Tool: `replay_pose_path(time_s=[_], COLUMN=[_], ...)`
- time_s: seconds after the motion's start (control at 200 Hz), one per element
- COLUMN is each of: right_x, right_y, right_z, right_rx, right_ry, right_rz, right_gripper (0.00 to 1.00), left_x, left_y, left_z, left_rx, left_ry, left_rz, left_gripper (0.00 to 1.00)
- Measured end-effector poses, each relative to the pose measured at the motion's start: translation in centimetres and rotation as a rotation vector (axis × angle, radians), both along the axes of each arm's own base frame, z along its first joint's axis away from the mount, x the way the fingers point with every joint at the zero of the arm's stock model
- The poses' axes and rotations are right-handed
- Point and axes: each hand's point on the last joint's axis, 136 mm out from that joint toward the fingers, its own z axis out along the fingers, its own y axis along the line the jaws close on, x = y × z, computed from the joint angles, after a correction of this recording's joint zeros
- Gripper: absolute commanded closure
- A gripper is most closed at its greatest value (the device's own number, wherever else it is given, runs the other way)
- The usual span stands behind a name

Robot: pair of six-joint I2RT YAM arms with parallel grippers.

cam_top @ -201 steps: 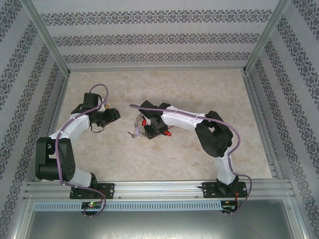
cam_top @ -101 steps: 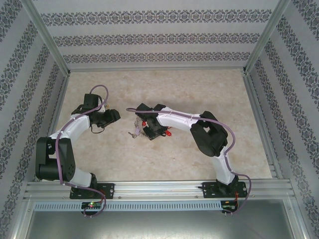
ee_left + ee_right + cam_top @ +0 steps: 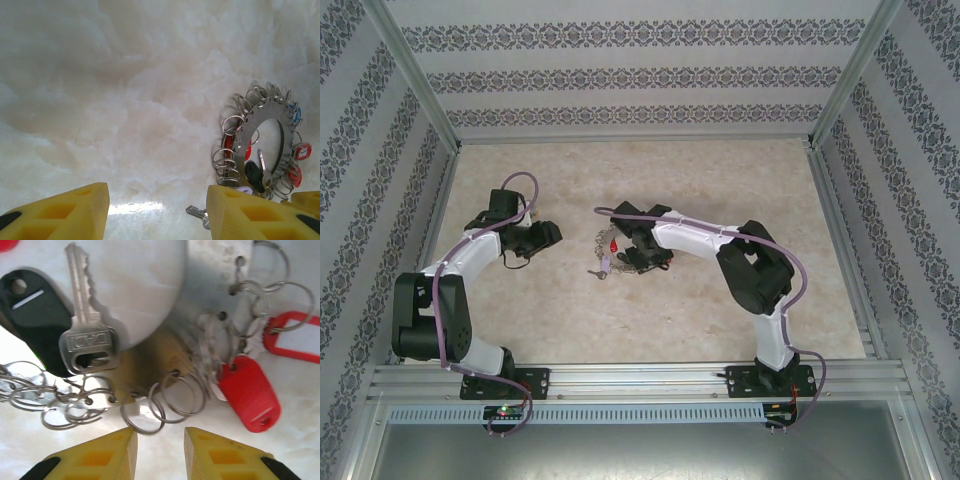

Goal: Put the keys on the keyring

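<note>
The keyring (image 3: 248,131) is a flat grey metal ring fringed with small split rings and red, blue and black tags. It lies on the table mid-scene (image 3: 605,240). One silver key (image 3: 82,315) lies inside it beside a black tag (image 3: 35,315). Another silver key (image 3: 196,213) pokes out from behind my left gripper's right finger, at the ring's near edge (image 3: 599,270). My left gripper (image 3: 157,215) is open over bare table, left of the ring. My right gripper (image 3: 160,440) hovers at the ring's rim with its jaws narrowly apart and nothing between them; a split ring (image 3: 142,415) touches its left fingertip.
Patterned walls and metal rails enclose the marble-look table (image 3: 650,320). Red tags (image 3: 247,390) hang from the ring by my right gripper. Bare tabletop lies behind and in front of both arms.
My right gripper has shifted slightly right, and the keyring and loose key have moved with it. Its jaws have narrowed a little. The left arm has stayed put.
</note>
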Motion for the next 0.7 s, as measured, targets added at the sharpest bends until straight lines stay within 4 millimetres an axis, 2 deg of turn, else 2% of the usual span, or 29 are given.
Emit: replay_pose_path(time_s=[0.2, 0.39, 0.53, 0.699], right_x=[1.4, 1.7, 0.7, -0.9], right_y=[-0.9, -1.4, 0.8, 3.5], right_z=[1.6, 2.2, 3.6, 3.2], right_rx=[0.027, 0.058, 0.148, 0.175], right_ry=[-0.05, -0.059, -0.054, -0.033], right_rz=[-0.029, -0.017, 0.037, 0.113], right_gripper=[0.73, 0.68, 0.66, 0.64], left_x=[0.1, 0.0, -0.1, -0.1], left_y=[0.0, -0.2, -0.3, -0.4], left_z=[-0.1, -0.3, -0.3, -0.6], left_rx=[-0.001, -0.01, -0.016, -0.021], left_ry=[-0.004, 0.003, 0.004, 0.014], left_rz=[0.0, -0.005, -0.009, -0.011], left_gripper=[0.46, 0.46, 0.47, 0.46])
